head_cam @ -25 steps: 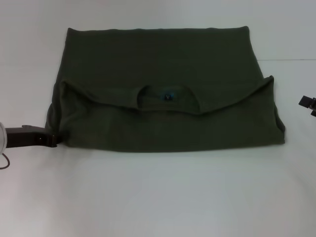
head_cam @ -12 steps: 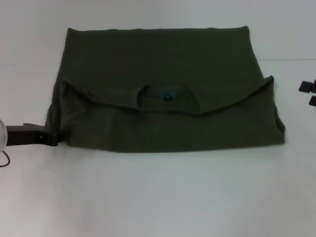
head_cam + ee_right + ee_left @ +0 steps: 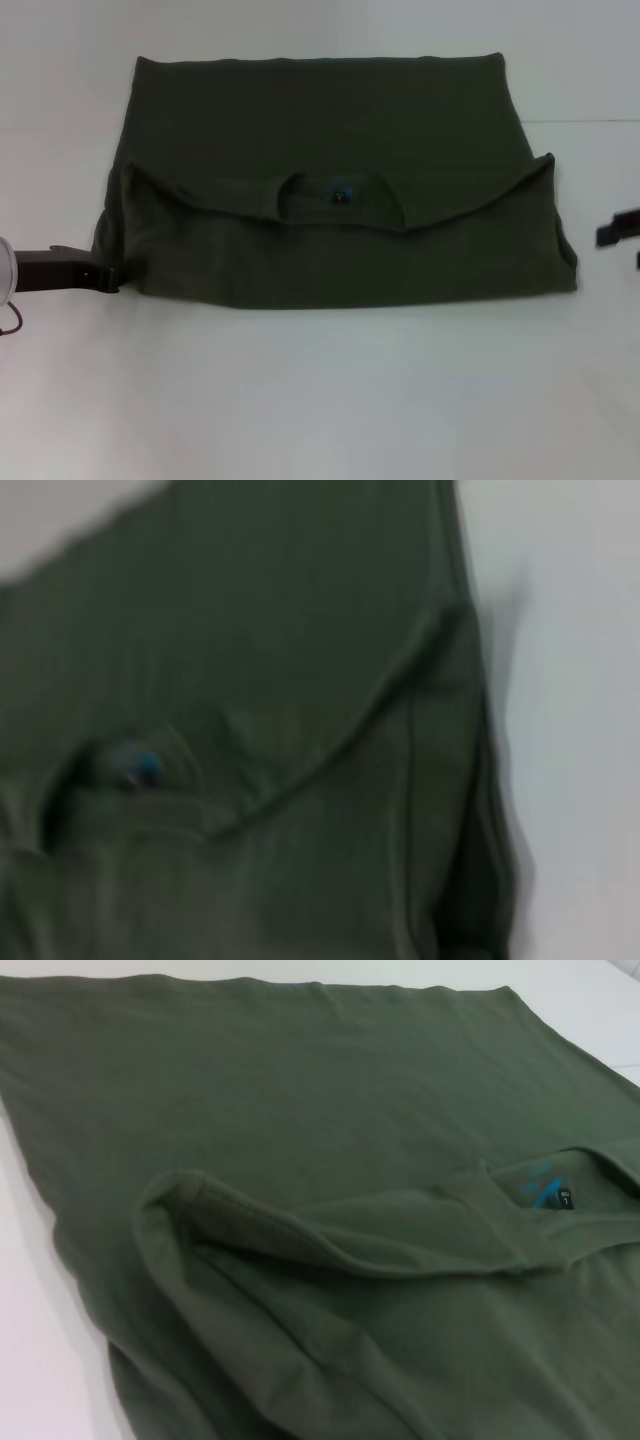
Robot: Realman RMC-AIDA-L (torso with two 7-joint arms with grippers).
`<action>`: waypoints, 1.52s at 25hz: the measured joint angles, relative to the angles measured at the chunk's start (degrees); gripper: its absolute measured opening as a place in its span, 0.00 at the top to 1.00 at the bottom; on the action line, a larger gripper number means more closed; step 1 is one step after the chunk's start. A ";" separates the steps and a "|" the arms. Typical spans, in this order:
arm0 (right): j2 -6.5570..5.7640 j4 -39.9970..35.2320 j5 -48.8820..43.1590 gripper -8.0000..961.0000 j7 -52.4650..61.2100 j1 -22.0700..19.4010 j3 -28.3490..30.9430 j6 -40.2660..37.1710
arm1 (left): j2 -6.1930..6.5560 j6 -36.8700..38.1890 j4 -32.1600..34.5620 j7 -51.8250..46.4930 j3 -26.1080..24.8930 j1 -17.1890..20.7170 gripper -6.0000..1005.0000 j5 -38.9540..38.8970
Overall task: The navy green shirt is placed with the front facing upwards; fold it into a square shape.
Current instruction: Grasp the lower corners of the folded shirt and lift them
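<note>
The navy green shirt [image 3: 330, 180] lies on the white table, folded crosswise into a wide rectangle. Its collar and small blue neck label [image 3: 341, 196] sit at the middle of the folded-over layer, and the chest lettering is hidden. My left gripper [image 3: 108, 279] is low at the shirt's near left corner, touching its edge. The left wrist view shows the folded sleeve edge [image 3: 300, 1240] and the label [image 3: 548, 1192] but no fingers. My right gripper [image 3: 622, 245] is off the cloth to the right of the shirt, its two fingers apart and empty. The right wrist view shows the shirt's right folded edge [image 3: 440, 780].
The white table [image 3: 320, 400] stretches bare in front of the shirt and on both sides. A thin red cable [image 3: 12, 318] hangs by my left arm at the left edge of the head view.
My right gripper has moved at the right edge, a little nearer. My left gripper has stayed at the shirt's near left corner. The shirt has not moved.
</note>
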 joint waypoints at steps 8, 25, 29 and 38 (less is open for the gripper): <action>2.67 4.53 -2.25 0.16 -0.56 1.87 -1.96 6.61 | -0.16 -0.16 -0.31 -0.07 0.59 -0.10 0.96 0.01; 5.28 5.65 -1.28 0.16 -1.23 3.67 -2.30 12.17 | -0.44 -0.57 -0.93 -0.05 0.58 -0.02 0.95 -0.22; 5.66 7.07 -1.53 0.16 -1.42 4.01 -2.55 14.11 | -0.44 -0.65 -0.93 -0.05 0.58 -0.28 0.95 -0.25; 6.09 8.49 -1.45 0.16 -1.91 3.98 -3.26 16.13 | -0.44 -0.67 -0.93 -0.05 0.65 -0.45 0.94 -0.34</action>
